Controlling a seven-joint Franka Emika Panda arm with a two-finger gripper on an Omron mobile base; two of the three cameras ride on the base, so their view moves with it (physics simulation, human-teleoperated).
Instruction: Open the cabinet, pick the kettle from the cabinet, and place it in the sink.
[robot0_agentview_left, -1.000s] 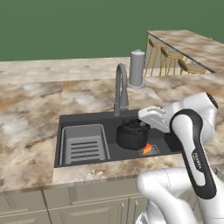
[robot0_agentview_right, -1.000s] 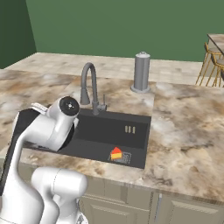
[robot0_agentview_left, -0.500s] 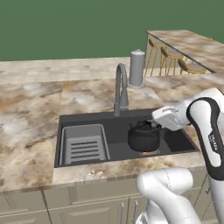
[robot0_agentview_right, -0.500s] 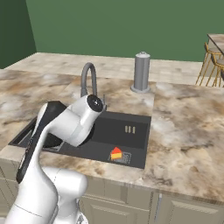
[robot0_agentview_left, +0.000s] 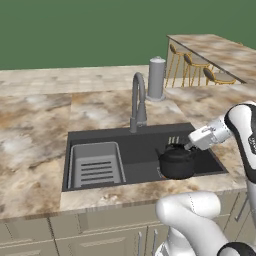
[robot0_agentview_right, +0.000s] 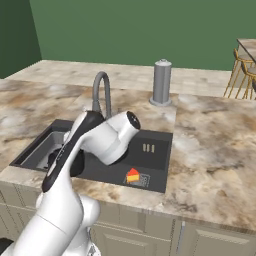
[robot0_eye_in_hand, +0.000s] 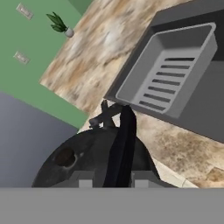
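By the sink (robot0_agentview_left: 100, 137), marble counter (robot0_agentview_left: 35, 125) around, green walls

- In your right base view the white arm (robot0_agentview_right: 100, 140) leans across the dark sink (robot0_agentview_right: 155, 165), covering much of its basin.
- The curved faucet (robot0_agentview_right: 102, 92) stands behind the basin.
- A grey cylinder (robot0_agentview_right: 161, 82) sits on the marble counter (robot0_agentview_right: 215, 165) beyond.
- A small red-and-yellow item (robot0_agentview_right: 132, 175) lies near the sink's front right corner.

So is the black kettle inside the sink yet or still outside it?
Still outside. The kettle hangs in the air, short of the sink, with the gripper closed on its handle.
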